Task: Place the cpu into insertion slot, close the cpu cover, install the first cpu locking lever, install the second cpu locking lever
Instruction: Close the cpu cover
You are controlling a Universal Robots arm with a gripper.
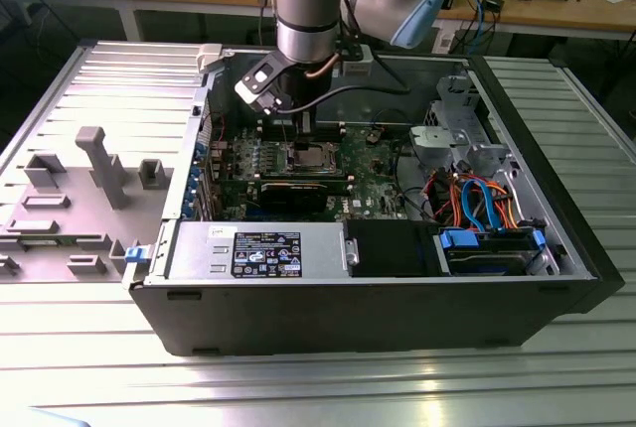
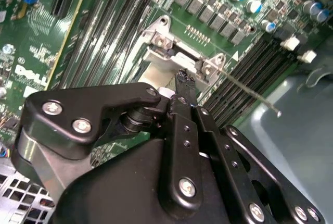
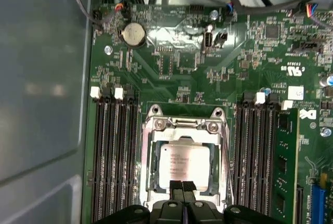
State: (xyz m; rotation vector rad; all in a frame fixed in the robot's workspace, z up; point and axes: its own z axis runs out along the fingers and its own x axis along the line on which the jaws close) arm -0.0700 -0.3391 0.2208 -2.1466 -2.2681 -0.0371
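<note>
The cpu [image 3: 184, 165] is seen seated flat in the slot [image 3: 156, 124], metal top up, towards the far middle of the case and a little to the exterior view's left. The cover [image 3: 150, 161] appears to be folded down around it, so the first two steps are judged done. One lever [image 2: 250, 91] is seen in the second wrist view standing free over the memory slots, so latching is judged outstanding; the other lever cannot be made out. Being square, the cpu has no long axis; its edges are aligned with the memory slots. The gripper [image 3: 182, 187] is held at the cpu's left edge, fingertips together, nothing gripped.
</note>
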